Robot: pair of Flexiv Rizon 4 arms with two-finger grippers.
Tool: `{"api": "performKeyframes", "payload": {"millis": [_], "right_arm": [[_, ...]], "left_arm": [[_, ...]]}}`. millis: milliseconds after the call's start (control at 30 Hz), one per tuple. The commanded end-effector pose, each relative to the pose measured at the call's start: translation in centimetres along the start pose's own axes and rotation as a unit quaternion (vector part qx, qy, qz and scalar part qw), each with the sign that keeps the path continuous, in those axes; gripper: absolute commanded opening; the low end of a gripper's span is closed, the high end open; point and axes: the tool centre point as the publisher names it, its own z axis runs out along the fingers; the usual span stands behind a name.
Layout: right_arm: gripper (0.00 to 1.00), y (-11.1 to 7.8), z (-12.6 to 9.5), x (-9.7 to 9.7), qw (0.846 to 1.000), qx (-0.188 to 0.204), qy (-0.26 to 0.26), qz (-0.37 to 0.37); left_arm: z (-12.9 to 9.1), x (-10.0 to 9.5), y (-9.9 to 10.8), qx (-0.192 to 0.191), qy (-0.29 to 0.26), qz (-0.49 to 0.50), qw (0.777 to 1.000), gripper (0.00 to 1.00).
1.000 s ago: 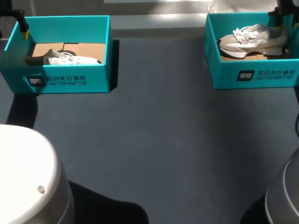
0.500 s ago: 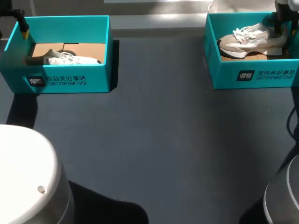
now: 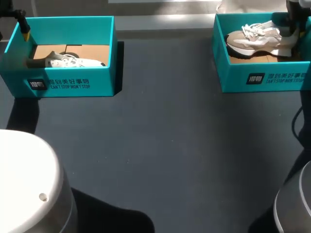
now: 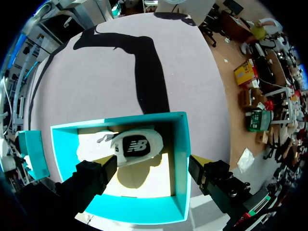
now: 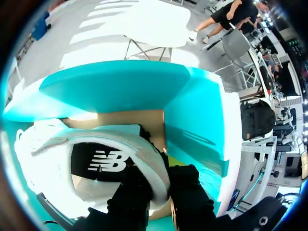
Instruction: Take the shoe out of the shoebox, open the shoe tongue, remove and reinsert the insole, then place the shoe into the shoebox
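1. Our right tool is clamped on the heel collar of the beige shoe, with the collar's rim pinched between its two fingers.
2. That shoe sits inside the right shoebox at the far right of the desk. It looks tilted off the cardboard floor, so we judge the lift-out barely begun.
3. Our left tool hangs spread wide and holds nothing, over the left shoebox, where a white shoe lies.
4. Left to do: opening the tongue, taking the insole out and putting it back, and returning the shoe to its box.
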Motion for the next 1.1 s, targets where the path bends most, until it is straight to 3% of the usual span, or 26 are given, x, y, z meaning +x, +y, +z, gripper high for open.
{"api": "performKeyframes", "payload": {"millis": [33,333,633,767,833,1100], "right_arm": [[0.00,-2.2,-3.8,-1.2,1.000,-0.013,0.011,0.000],[0.00,-4.6,-12.5,-3.1,0.999,-0.040,0.012,-0.014],[0.00,-6.8,-20.3,-2.3,0.997,-0.068,-0.020,-0.014],[0.00,-7.7,-22.2,-1.7,0.996,-0.073,-0.041,-0.002],[0.00,-7.7,-23.2,-1.4,0.994,-0.095,-0.052,0.001],[0.00,-7.7,-23.2,-1.4,0.994,-0.095,-0.052,0.001]], "left_arm": [[0.0,0.0,-0.1,-0.001,0.001,0.000,1.000,1.00],[0.0,0.0,-0.1,-0.001,0.001,0.000,1.000,1.00],[0.0,0.0,-0.1,-0.001,0.001,0.000,1.000,1.00],[0.0,0.0,-0.1,-0.001,0.001,0.000,1.000,1.00],[0.0,0.0,-0.1,-0.001,0.001,0.000,1.000,1.00],[0.0,0.0,-0.1,-0.001,0.001,0.000,1.000,1.00]]}}
